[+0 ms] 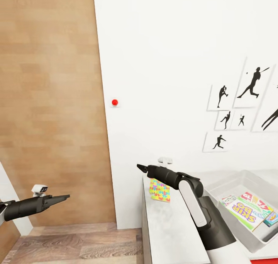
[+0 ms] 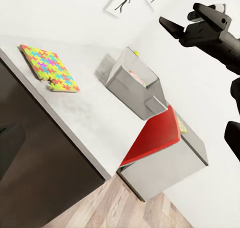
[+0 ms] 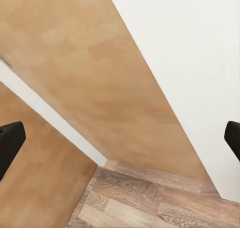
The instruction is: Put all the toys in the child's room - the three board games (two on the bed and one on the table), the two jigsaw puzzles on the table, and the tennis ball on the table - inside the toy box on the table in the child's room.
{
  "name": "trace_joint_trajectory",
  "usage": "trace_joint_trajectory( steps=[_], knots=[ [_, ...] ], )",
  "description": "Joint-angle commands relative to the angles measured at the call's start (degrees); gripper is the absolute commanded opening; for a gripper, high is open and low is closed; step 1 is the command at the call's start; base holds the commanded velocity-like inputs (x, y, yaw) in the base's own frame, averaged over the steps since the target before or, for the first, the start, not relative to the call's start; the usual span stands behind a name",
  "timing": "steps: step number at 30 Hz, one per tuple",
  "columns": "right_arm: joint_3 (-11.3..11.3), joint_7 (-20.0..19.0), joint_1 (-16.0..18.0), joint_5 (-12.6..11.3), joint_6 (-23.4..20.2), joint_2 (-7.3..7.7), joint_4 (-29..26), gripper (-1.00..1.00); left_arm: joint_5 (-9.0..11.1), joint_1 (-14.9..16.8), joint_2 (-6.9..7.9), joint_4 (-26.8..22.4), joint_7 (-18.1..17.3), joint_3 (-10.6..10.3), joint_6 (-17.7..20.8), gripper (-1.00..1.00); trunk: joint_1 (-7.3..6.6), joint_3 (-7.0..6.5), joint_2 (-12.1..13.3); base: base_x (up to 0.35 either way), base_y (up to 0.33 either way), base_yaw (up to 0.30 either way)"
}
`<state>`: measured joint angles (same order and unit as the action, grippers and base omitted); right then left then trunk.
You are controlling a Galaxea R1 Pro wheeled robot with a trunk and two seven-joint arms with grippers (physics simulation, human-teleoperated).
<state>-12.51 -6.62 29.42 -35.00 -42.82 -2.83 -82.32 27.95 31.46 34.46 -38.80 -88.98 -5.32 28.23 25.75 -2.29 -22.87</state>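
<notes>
Toy box (image 1: 231, 181): right end cut off by the head view's edge. Game boxes (image 1: 251, 210) inside: partly hidden by the bin wall, small print unreadable. Jigsaw puzzle (image 1: 160, 190): one corner hidden behind the right arm (image 1: 193, 206). Wall pictures (image 1: 239, 109): rightmost cut off.

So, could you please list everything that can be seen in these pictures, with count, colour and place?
jigsaw puzzle: one, yellow, blue, green and red pieces, flat on the table near the wall.
toy box: one, pale grey, on the table right of the puzzle.
board games: at least two printed boxes, white, green and red, inside the toy box.
table: one, pale grey top, against the white wall.
red ball: one, on the wall.
pictures: several, black silhouettes on white, on the wall.
red panel: one, on a grey block beside the table.
left gripper: black, open, over the floor.
right gripper: black, above the table's end; fingers wide apart.
</notes>
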Motion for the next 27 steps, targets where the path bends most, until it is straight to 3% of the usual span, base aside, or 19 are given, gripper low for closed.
trace_joint_trajectory(
  steps=[1,11,16,17,20,21,24,27],
  knots=[
    [0.09,-0.26,0.02,0.23,-0.25,-0.04,0.37,1.00,0.38,0.04,0.08,0.05,-0.13,-0.37,0.57,1.00,0.03,0.03,-0.05,0.031,0.034,0.000],
    [0.13,1.63,0.03,0.41,-0.27,0.09,1.77,1.00,0.35,0.04,0.08,0.05,-0.14,-0.43,0.70,1.00,0.03,0.03,-0.05,0.033,0.008,0.000],
    [0.34,9.99,2.26,0.26,-0.60,-0.29,7.46,1.00,0.35,0.02,0.06,0.05,-0.14,-0.47,0.68,1.00,0.03,0.03,-0.05,0.005,0.000,0.000],
    [0.38,11.15,3.44,0.25,-0.71,-0.35,8.89,1.00,0.35,0.01,0.05,0.05,-0.14,-0.46,0.68,1.00,0.03,0.03,-0.05,0.002,0.000,0.000],
    [0.45,15.80,12.84,0.08,-1.05,-0.85,20.71,1.00,0.35,0.04,0.07,0.05,-0.14,-0.42,0.71,1.00,0.03,0.03,-0.05,0.000,0.000,0.000],
    [0.46,16.22,14.46,0.08,-1.05,-0.94,23.19,1.00,0.35,0.05,0.07,0.05,-0.14,-0.41,0.72,1.00,0.03,0.03,-0.05,0.000,0.000,0.000],
    [0.47,17.46,23.43,0.13,-0.53,-1.30,37.86,1.00,0.35,0.03,0.08,0.05,-0.14,-0.40,0.76,1.00,0.03,0.03,-0.05,0.000,0.000,0.000],
    [0.47,17.79,28.14,0.17,1.11,-1.22,46.92,1.00,0.35,0.03,0.08,0.05,-0.14,-0.40,0.80,1.00,0.03,0.03,-0.05,0.000,0.000,0.000]
  ],
)
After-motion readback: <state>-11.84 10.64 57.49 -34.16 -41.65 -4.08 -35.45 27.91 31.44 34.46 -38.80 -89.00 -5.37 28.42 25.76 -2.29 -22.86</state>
